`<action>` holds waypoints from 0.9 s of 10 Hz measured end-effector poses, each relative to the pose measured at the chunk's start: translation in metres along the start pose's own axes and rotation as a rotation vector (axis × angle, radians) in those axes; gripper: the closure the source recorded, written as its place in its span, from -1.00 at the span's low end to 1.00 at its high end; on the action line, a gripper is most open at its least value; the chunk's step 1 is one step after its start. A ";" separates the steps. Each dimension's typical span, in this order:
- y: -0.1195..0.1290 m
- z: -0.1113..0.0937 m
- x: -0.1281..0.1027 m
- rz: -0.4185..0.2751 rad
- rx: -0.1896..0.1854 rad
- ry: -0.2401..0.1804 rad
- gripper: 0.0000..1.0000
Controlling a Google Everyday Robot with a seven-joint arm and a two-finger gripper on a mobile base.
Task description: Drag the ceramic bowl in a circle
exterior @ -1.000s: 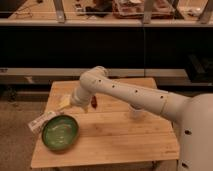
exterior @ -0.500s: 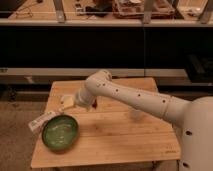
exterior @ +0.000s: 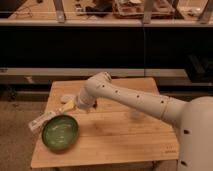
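Spread jaws hover by ceramic bowl's [exterior: 60, 133] far rim, white packet [exterior: 39, 122] alongside.

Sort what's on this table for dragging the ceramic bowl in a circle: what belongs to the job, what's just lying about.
Belongs to the job:
- ceramic bowl, green, front-left on the wooden table
- claw, open, just beyond the bowl's far rim

Just lying about:
- pale packet, at the left edge beside the bowl
- small white item, behind the claw

Looks like a lab or workshop to me: the gripper [exterior: 69, 105] hangs over a plain wooden table [exterior: 125, 135], with a cluttered shelf [exterior: 100, 22] well behind and above it.
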 end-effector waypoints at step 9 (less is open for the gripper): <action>0.033 0.081 -0.014 0.041 -0.036 -0.142 -0.18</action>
